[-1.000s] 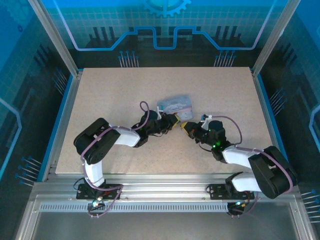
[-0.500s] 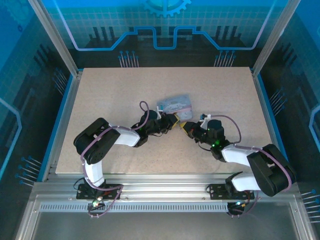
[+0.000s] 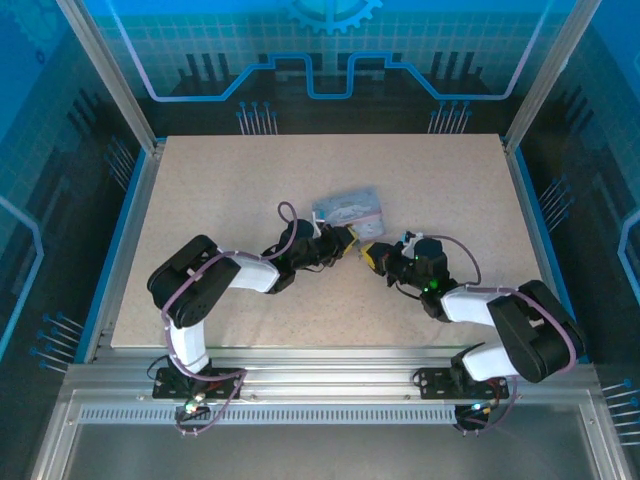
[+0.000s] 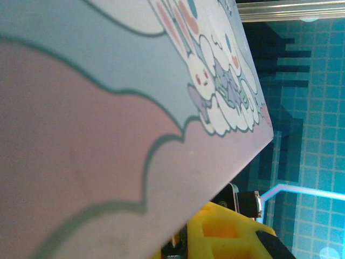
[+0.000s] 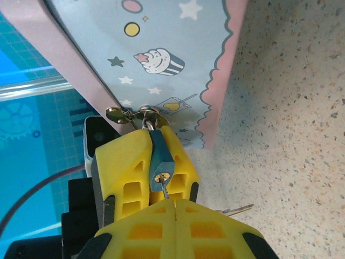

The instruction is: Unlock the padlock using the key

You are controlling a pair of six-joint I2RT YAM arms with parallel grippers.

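**Right elbow swings in, key tip meets the lock**

Since a second ago the right arm's elbow has swung inward toward the middle of the table [image 3: 200, 200]. Its wrist has crept a little closer to the left gripper [image 3: 346, 240], and the cartoon tin [image 3: 348, 207] has shifted slightly. I judge this a fine alignment step, not yet a turn of the lock.

In the right wrist view the padlock [image 5: 159, 159] hangs from the tin's clasp, pinched between the left gripper's yellow fingers [image 5: 121, 162]. Its keyhole faces the right gripper [image 5: 175, 204], whose fingers are pressed together on the key [image 5: 165, 191]. The thin blade reaches the keyhole, but how deep it sits cannot be told.

Both arms reach forward, low over the table, with their wrists angled toward each other.
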